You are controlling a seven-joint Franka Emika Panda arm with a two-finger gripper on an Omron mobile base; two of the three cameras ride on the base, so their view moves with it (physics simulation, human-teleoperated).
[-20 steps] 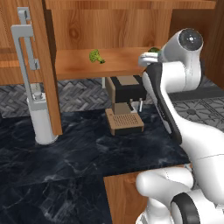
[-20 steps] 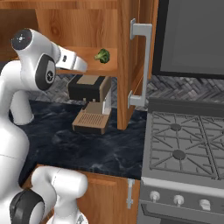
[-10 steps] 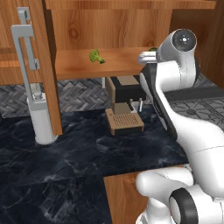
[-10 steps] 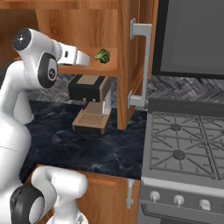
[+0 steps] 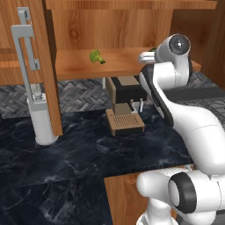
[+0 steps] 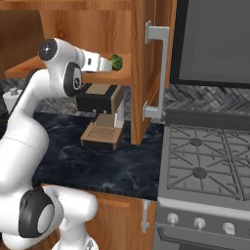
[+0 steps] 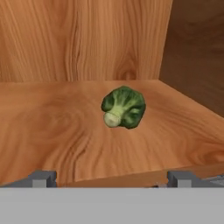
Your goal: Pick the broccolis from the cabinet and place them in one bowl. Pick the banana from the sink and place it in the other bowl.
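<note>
- Dark marbled bench point(image 5: 79, 162) stretches across the kitchen, herringbone grey tile behind it and warm brown wood above.
- Up top, the cabinet point(image 5: 110, 26) stands open, its wooden shelf point(image 5: 83, 68) bare apart from the greens.
- One broccoli floret point(image 5: 96, 56) sits toward the middle of the shelf in the left base view, all on its own.
- Second broccoli floret point(image 7: 124, 107) lies on its side near the shelf's right end, pale stem pointing toward the camera in the hand view; from the right base view it is just off the tip of the arm point(image 6: 115, 61).
- The claw point(image 7: 111, 178) is level with the shelf edge and aimed straight at that floret, its two fingertips point(image 7: 42, 178) spread wide either side, nothing between them, floret not touched.
- Under the shelf, a brown and black coffee machine point(image 5: 124, 105) stands on the bench against the tile.
- Left of it, a pale grey cylinder point(image 5: 42, 121) stands on the bench beside the open cabinet door point(image 5: 46, 66), which carries a long grey bar handle point(image 5: 24, 44).
- Off to the right, a gas stove point(image 6: 210, 166) with dark grates, and another cabinet door with a grey bar handle point(image 6: 155, 68) beside it.
</note>
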